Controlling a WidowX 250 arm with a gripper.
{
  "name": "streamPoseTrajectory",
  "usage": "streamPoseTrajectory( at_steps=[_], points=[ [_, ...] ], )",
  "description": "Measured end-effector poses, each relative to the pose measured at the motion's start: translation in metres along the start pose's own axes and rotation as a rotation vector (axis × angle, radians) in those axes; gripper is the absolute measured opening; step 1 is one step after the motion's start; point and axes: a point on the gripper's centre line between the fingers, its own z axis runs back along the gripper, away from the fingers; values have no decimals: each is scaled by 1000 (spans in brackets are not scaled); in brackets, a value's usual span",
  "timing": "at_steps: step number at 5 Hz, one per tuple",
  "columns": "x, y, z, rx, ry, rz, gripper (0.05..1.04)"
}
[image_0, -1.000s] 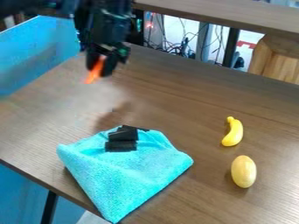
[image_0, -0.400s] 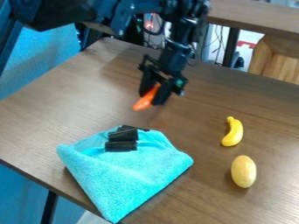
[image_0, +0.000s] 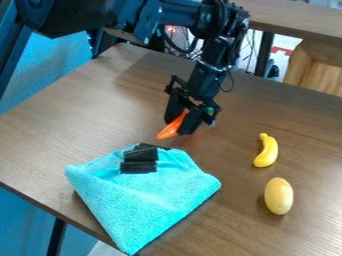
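Your hand (image_0: 179, 125) is closed around an orange toy carrot (image_0: 173, 127), gripping it between its two black fingers, with the carrot's narrow end pointing down and toward the left of the view. You have it over the middle of the brown wooden surface (image_0: 60, 135), just beyond the far edge of a folded turquoise cloth (image_0: 143, 210). On the cloth, near that far edge, you can see a small cluster of black blocks (image_0: 139, 167) lying close together. Well to the right of your hand, a yellow toy banana (image_0: 266, 151) lies on the surface, its thin end toward the far side. Nearer the camera, just beside the banana and apart from it, sits a pale yellow oval toy (image_0: 278, 196). Behind your arm, past the far edge of the surface, there are tangled cables and a wooden panel.
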Motion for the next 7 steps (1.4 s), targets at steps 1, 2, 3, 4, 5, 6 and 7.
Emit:
streamPoseTrajectory(
  at_steps=[1,2,3,4,5,6,7],
  points=[
    [2,0,4,-4,-16,-28,518],
    [7,0,12,-2,-52,-54,518],
    [13,-8,14,12,-77,-75,518],
    [15,-12,1,11,-48,-101,518],
    [19,-14,-9,-1,-16,-107,517],
    [22,-15,-8,-3,-8,-92,593],
    [21,-18,-9,-27,-24,-109,874]
  ],
)
